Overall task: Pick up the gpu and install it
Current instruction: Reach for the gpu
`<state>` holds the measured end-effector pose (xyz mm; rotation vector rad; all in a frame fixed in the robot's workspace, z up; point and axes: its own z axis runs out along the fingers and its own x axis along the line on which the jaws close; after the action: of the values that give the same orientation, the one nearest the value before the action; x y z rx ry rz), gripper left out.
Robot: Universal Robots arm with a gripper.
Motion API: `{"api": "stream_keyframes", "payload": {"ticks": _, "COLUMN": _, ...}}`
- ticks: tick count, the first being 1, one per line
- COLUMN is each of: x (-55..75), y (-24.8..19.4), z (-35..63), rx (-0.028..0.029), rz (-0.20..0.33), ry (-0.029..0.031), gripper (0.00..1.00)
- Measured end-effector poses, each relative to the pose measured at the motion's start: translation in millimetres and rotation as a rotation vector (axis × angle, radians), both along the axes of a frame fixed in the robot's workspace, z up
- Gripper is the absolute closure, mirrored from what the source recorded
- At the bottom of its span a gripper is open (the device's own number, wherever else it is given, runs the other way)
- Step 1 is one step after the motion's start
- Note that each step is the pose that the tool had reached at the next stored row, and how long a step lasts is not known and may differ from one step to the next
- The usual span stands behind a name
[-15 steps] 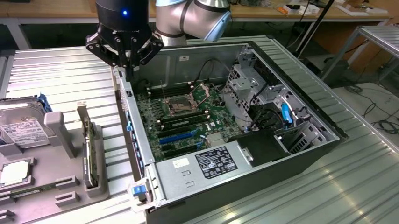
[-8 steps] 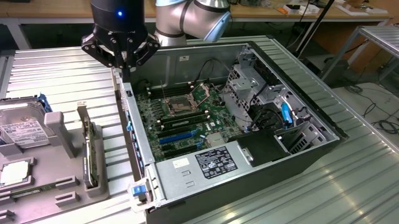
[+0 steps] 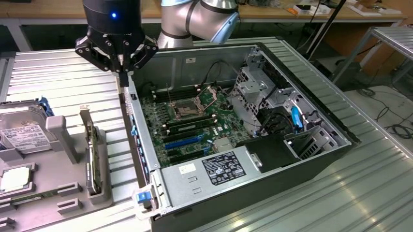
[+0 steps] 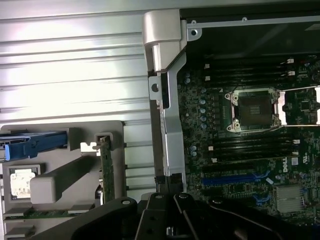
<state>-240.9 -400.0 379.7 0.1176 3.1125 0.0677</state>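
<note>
– Fingers [image 3: 121, 72] of the black gripper [image 3: 123, 85], exterior view: how do they stand?

– Closed tip against tip, pointing down, with nothing held. They hang just above the rim of the open black tower computer case [image 3: 277, 186], at its side on the exterior view's left.

– Where is the task's thing?

– The gpu [image 3: 92, 157], a thin flat rectangular card with a silvery metal bracket at one end, stands on its long edge. It sits in a slot of the grey moulded plastic tray [image 3: 61, 137]. The tray rests on the ribbed metal counter [image 3: 58, 72], beside the case. The card is well apart from the fingers.

– What does the exterior view give that the wrist view does not?

– The arm's silver-grey joint [image 3: 200, 19] and a blue light on the gripper's body. Inside the case it gives the grey power supply with a black label [image 3: 213, 169]. In the tray it gives a boxy silver hard drive with a white label [image 3: 19, 133]. The gpu is seen obliquely here, with a dark face and the bracket upright at the end nearer the gripper.

– And the wrist view?

– It looks straight down. The gpu [image 4: 105, 170] appears edge-on as a narrow green strip, with a pale bracket tab at one end. Its faces cannot be seen from this angle. Within the case, the green motherboard [image 4: 197, 150] lies flat. Its square empty processor socket [image 4: 252, 111] and blue expansion slots [image 4: 235, 178] are drawn more plainly than in the exterior view.
</note>
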Motion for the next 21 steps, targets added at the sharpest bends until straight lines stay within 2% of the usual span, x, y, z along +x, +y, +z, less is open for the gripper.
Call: {"api": "stream_keyframes", "payload": {"ticks": 21, "x": -34.5, "y": -0.2, "z": -3.4, "rx": 0.0000, "rz": 0.000, "ry": 0.0000, "gripper": 0.89}}
